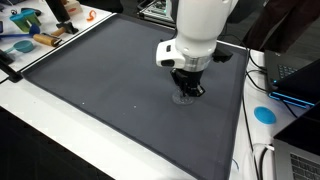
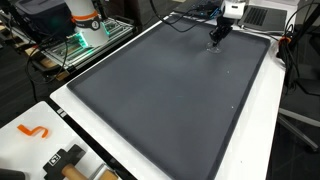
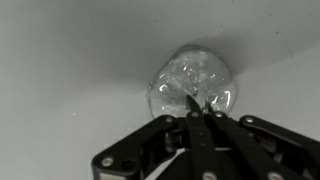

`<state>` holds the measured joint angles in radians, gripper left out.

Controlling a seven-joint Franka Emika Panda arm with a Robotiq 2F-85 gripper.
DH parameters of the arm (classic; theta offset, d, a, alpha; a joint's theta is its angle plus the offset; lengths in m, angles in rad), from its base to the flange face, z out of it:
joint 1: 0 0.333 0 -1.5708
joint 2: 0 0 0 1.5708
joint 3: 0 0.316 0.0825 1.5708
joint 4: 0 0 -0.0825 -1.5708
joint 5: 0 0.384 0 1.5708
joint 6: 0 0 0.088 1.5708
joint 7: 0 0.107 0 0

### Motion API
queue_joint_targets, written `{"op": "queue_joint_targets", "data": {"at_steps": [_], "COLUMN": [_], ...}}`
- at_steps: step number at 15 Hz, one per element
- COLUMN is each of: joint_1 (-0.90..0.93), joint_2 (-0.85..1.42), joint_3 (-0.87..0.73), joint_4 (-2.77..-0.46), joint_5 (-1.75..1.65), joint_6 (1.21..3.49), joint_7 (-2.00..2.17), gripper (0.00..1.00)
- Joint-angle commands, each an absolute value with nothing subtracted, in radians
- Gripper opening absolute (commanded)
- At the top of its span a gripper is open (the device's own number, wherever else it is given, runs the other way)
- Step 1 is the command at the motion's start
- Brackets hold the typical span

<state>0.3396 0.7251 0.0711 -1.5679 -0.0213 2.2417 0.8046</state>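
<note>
A small round clear object (image 3: pixel 196 76), glass or plastic, lies on the dark grey mat (image 1: pixel 100 80). It also shows under the gripper in an exterior view (image 1: pixel 184 99). My gripper (image 3: pixel 192 100) is low over it. The black fingers are closed together, with their tips on the near part of the clear object, and seem to pinch its thin wall. The gripper shows in both exterior views (image 1: pixel 186 88) (image 2: pixel 216 37), near the mat's far side. The fingers hide the object's near edge in the wrist view.
The mat lies on a white table (image 2: pixel 260 130). Tools and orange pieces lie at one table corner (image 1: pixel 40 30) (image 2: pixel 35 130). A blue disc (image 1: pixel 264 113), a laptop (image 1: pixel 295 80) and cables lie beside the mat. A lit rack (image 2: pixel 85 35) stands behind.
</note>
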Motion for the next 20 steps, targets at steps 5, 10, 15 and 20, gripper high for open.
{"op": "queue_joint_targets", "data": {"at_steps": [5,10,15,20], "joint_1": [0.337,0.336,0.336,0.331], "joint_2": [0.718,0.717,0.695,0.625], "joint_3": [0.070,0.069,0.074,0.076], "joint_4": [-1.571,-1.565,-1.569,-1.610], "joint_5": [-0.004,-0.002,-0.001,-0.007], "joint_6": [2.236,2.227,2.225,2.234], "joint_7": [0.760,0.737,0.712,0.665], "gripper": [0.56,0.96,1.00,1.00]}}
